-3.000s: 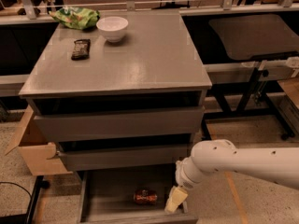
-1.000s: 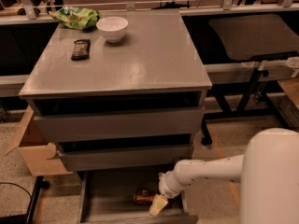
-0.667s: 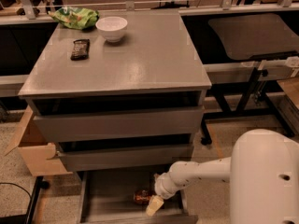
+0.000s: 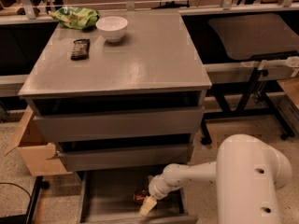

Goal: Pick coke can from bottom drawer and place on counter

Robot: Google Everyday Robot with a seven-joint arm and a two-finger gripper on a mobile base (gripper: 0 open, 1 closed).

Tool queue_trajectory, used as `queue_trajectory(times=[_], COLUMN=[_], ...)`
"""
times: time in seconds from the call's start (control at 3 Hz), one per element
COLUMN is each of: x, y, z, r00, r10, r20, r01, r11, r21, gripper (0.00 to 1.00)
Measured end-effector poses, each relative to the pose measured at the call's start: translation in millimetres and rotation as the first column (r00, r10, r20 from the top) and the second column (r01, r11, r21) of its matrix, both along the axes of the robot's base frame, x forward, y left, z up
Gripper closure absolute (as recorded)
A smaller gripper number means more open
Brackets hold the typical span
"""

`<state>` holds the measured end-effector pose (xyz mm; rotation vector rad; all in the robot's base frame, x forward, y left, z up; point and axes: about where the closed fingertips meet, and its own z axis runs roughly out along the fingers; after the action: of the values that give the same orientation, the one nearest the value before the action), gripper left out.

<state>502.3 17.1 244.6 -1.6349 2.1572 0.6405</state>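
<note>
Gripper (image 4: 148, 204) low in the bottom drawer (image 4: 107, 195), just beside the coke can (image 4: 139, 196); spread wide. Probably light, slick, dentable: grip mid-body.

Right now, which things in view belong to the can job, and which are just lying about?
For the job:
coke can, in the open bottom drawer
counter, where it goes
gripper, down in the drawer right beside the can

Lying about:
white bowl, snack bar and green bag on the counter
cardboard box on the floor
side table
</note>
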Motion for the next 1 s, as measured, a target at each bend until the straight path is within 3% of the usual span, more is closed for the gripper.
queue_trajectory(times=[1.0], x=[25.2], y=[-1.5], z=[-69.9], r00=[0.9965], r10=[-0.057], r20=[-0.061], r01=[0.058], r11=[0.998], r21=[0.012], gripper=[0.0])
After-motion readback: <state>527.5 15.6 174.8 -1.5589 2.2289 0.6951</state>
